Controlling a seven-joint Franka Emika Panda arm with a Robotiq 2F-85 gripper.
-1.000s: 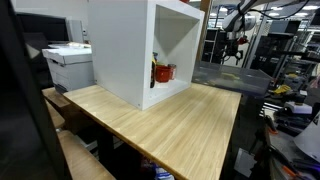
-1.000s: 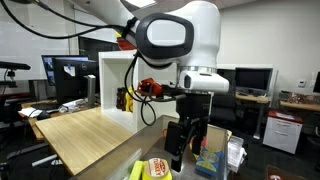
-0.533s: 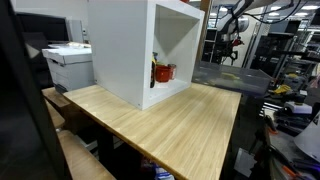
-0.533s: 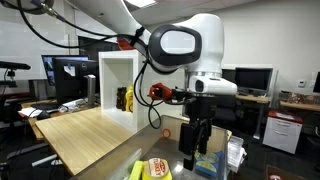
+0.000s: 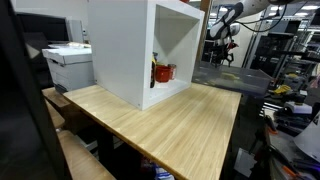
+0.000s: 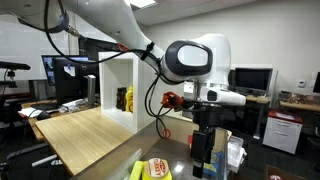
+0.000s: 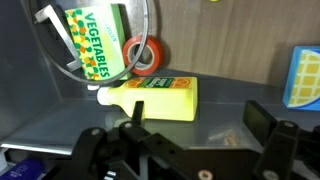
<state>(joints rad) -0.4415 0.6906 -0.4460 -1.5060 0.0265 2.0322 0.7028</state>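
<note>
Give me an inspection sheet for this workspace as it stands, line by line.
Surface: grey bin under the gripper; wooden table carrying a white cabinet.
Job's things: yellow bottle with a white cap, lying on its side in the bin, nearest the gripper.
Clutter: VEGETABLES box, red tape roll, blue and yellow box, all in the bin.
Grippers: gripper open above the bottle, holding nothing.
Cables: black cable looping along the arm.
Surroundings: red and yellow items inside the cabinet; white drawer cabinet; monitors.
</note>
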